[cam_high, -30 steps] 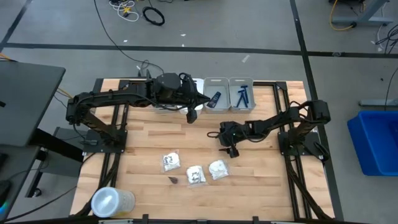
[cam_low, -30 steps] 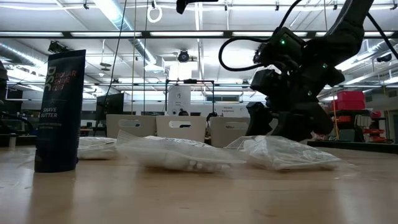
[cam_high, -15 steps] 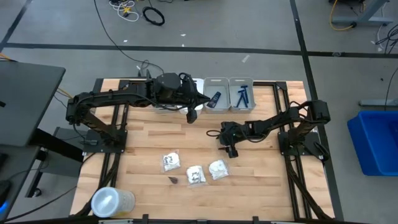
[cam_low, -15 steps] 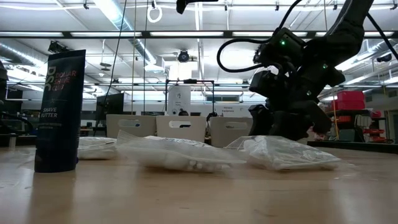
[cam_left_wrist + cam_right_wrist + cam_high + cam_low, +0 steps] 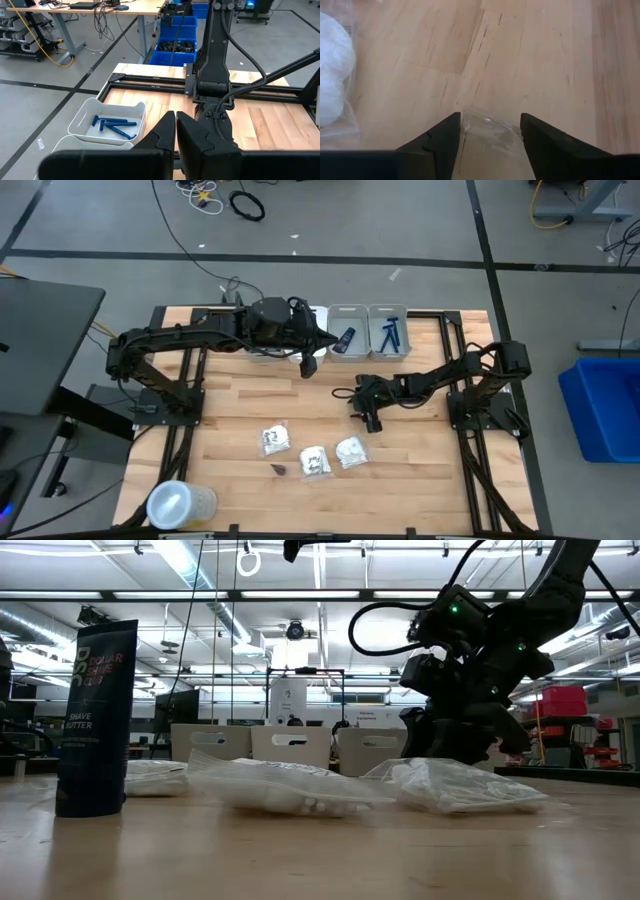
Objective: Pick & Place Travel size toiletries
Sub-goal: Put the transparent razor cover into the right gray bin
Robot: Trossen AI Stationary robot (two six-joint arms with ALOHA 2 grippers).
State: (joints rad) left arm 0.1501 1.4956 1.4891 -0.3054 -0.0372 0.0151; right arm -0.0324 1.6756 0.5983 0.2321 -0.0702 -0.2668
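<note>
Three white crinkly packets lie flat on the wooden table, with a small dark item beside them. At the far edge, blue razors lie in one bin and a dark case in the bin beside it. My right gripper hangs low over the table just beyond the packets. It is open and slants down, its fingers on either side of a clear plastic piece that lies on the wood. My left gripper is shut and empty, raised near the bins. My right gripper comes at the clear plastic piece from above, slanting down. The piece's near edge reaches from one finger to the other. I cannot tell whether the fingers touch it. The piece lies flat on the table.
Bins stand in a row at the table's far edge. A tall dark pouch stands upright near the low camera. A clear round container sits at the near left corner. Bare wood lies to the right of the packets.
My right gripper has stayed low over the same spot and rolled a little about its own axis. In the low view its fingers stand somewhat closer together than before. The packets have not moved.
</note>
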